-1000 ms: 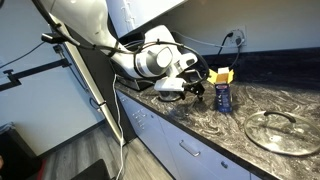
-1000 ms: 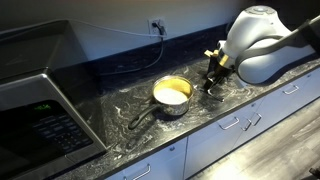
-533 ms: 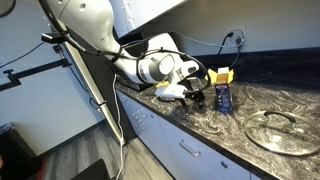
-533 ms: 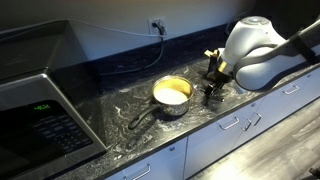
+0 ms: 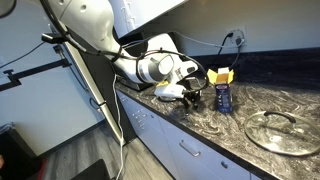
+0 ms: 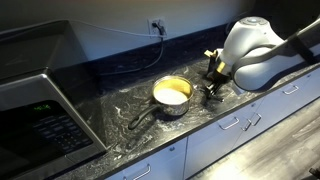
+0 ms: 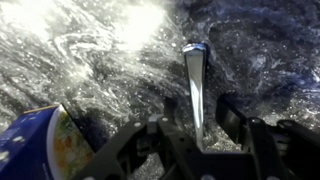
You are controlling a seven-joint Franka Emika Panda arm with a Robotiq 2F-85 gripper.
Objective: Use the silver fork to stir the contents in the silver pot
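Wrist view blurry w/ countertop (image 7: 90,60) glare

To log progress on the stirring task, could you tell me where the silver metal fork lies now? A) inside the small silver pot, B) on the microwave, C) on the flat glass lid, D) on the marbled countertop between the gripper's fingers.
D: the wrist view shows the silver metal fork flat on the marbled countertop, at the gripper.
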